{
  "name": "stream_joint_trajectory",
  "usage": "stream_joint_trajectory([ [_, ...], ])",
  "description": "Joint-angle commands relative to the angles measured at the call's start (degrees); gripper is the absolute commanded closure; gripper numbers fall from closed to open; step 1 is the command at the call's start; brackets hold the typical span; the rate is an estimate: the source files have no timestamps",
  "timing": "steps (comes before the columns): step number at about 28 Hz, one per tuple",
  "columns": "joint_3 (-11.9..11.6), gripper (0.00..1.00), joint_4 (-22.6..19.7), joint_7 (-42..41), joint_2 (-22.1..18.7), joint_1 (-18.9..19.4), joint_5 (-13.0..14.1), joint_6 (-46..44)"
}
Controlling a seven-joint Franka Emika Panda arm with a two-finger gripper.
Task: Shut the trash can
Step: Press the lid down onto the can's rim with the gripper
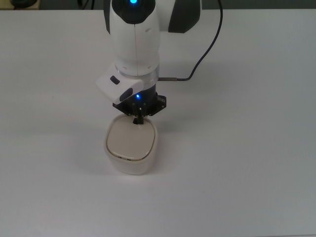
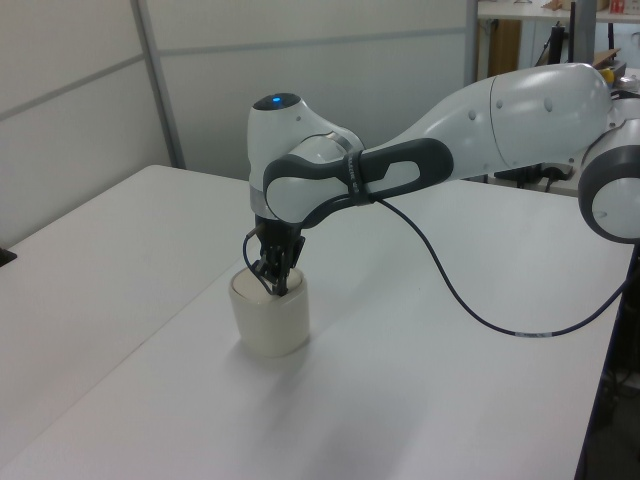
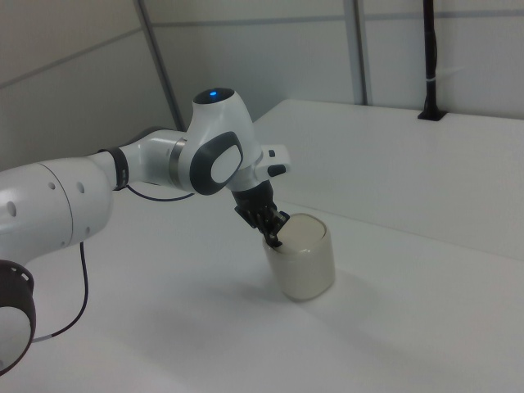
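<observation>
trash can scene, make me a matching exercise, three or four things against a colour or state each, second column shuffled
Things:
1. trash can
2. gripper
3. cable
4. table

Descriptions:
A. black, trailing from the arm
B. white, bare surface
C. lid lying flat
D. fingertips at the lid's edge, blue light above

Pairs: 1-C, 2-D, 3-A, 4-B

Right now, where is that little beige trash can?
The trash can stands on the white table, low and left of centre in the top view, with the gripper at its far edge.
</observation>
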Motion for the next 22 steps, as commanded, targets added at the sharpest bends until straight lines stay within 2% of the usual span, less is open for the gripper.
stream_joint_trajectory([
  [1,-0.8,0.93,2.3,0.5,-0.6,-0.8,-0.2,-3.0],
  [8,-0.9,0.88,3.1,-0.3,-4.6,-1.0,-0.3,-8.4],
  [11,-0.9,0.81,3.1,-0.4,-5.6,-1.0,-0.3,-11.6],
  [14,-0.9,0.65,3.2,-0.5,-7.7,-0.9,-0.5,-16.7],
  [16,-1.0,0.46,3.2,-0.4,-8.1,-0.9,-0.5,-19.0],
  [17,-1.0,0.21,3.2,-0.4,-8.7,-0.9,-0.5,-20.4],
  [18,-1.0,0.03,3.2,-0.4,-8.9,-0.9,-0.6,-20.7],
  [19,-1.0,0.0,3.2,-0.4,-9.0,-0.9,-0.5,-20.8],
  [22,-0.9,0.0,3.2,-0.5,-9.1,-0.9,-0.7,-20.8],
])
